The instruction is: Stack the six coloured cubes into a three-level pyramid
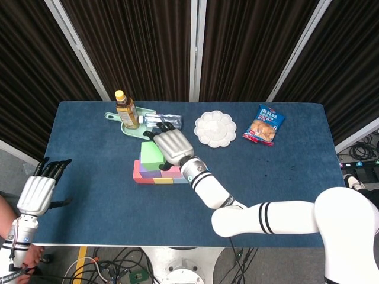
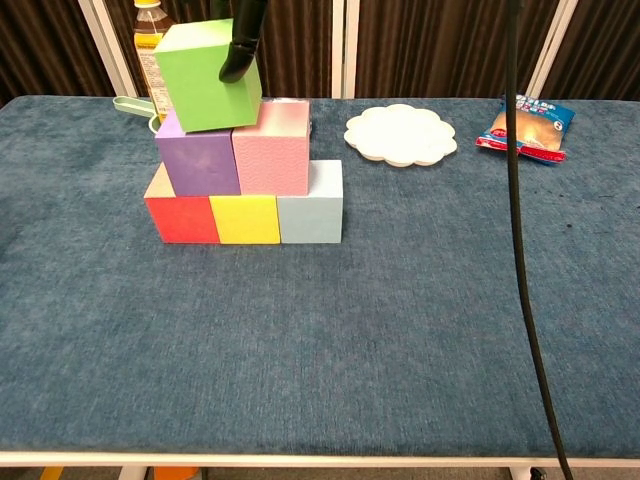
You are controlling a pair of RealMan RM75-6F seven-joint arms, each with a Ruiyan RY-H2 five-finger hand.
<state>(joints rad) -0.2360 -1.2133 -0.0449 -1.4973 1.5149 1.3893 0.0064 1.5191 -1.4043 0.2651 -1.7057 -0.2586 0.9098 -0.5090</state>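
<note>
Right hand [image 1: 172, 145] reaches across the table from the near side, palm down, fingers wrapped over the green cube [image 2: 206, 76] and holding it. That cube sits tilted on top of the purple cube [image 2: 197, 164] and pink cube [image 2: 272, 159]. Left hand [image 1: 39, 193] hangs off the table's left edge, fingers spread, holding nothing.

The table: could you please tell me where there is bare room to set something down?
The widest bare patch of the table is the whole near half, in front of the cube stack. There is also room between the stack and the snack bag, nearer than the white plate. The far left corner is crowded: bottle, green tray and the right robot hand.
</note>
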